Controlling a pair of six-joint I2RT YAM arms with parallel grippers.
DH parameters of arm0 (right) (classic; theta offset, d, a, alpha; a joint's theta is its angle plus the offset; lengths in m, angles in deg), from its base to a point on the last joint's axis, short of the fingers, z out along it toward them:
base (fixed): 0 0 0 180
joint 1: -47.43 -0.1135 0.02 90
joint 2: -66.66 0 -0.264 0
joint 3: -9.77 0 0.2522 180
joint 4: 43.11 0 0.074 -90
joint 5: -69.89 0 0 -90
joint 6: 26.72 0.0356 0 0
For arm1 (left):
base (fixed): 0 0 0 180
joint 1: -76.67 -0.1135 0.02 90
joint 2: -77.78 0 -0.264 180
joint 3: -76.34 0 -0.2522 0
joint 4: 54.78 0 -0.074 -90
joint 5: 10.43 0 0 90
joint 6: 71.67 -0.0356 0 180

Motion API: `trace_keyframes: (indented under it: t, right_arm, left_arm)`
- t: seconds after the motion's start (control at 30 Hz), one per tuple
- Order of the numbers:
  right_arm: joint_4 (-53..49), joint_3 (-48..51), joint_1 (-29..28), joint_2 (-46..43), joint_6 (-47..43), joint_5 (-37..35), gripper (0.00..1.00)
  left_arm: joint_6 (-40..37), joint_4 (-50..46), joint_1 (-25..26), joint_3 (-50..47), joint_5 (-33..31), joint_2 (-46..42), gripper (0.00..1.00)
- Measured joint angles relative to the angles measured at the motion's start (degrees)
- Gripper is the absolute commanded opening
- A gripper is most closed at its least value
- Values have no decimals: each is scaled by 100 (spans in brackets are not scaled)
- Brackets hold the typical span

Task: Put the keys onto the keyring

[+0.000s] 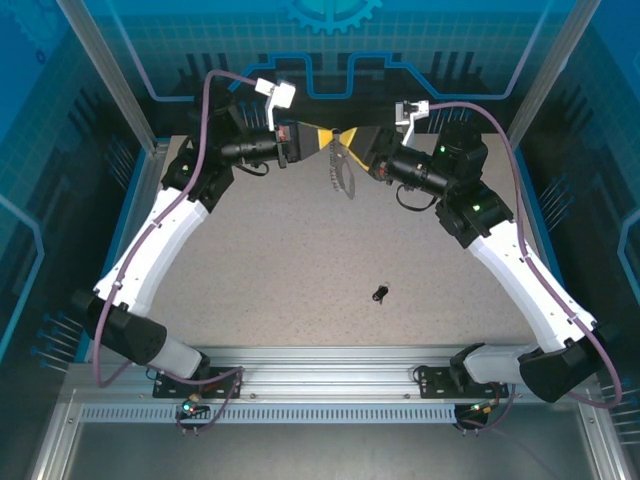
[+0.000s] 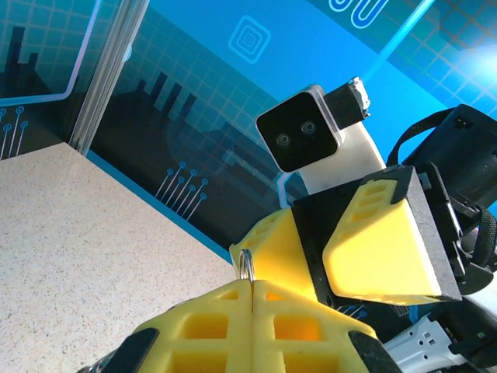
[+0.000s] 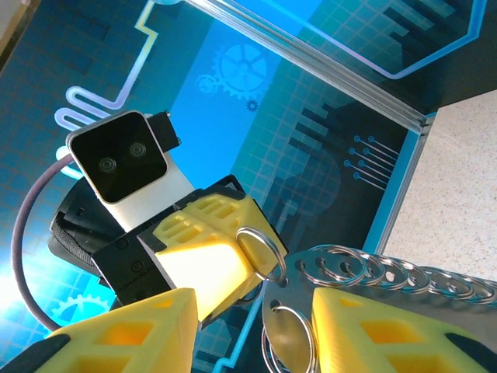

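Plainly, the task is at its start, as we judge it: nearest to the arm bases, the keys point(image 1: 380, 293) lie alone on the bare table point(image 1: 250, 270), a tiny dark cluster well apart from both grippers, and nothing touches them. Farther back, above the far edge of the table, the two arms meet, and the keyring point(image 1: 341, 172) hangs between them with its chain of links drooping down. The left gripper point(image 2: 252, 299) is closed tight, and its yellow fingers pinch a small silver ring point(image 2: 247, 266) at the end of the keyring. The right gripper point(image 3: 252, 330) stands about half wide, and the flat grey body of the keyring point(image 3: 289, 299) and its row of rings point(image 3: 388, 272) lie between its jaws; we cannot tell if the jaws really press on it. So the keyring is lifted and presented, and this part looks done. What is left, in our opinion, is nearly everything: to pick the keys up, to bring them to the keyring, and to thread them on it
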Motion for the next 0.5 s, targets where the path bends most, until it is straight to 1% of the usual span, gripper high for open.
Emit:
trace_keyframes:
  t: [0.37, 0.5]
  right_arm:
    - [63, 7, 0, 15, 149, 162, 34]
    - [55, 92, 0, 15, 151, 201, 34]
  left_arm:
    - [-101, -7, 0, -44, -70, -39, 0]
    - [-98, 7, 0, -44, -107, -39, 0]
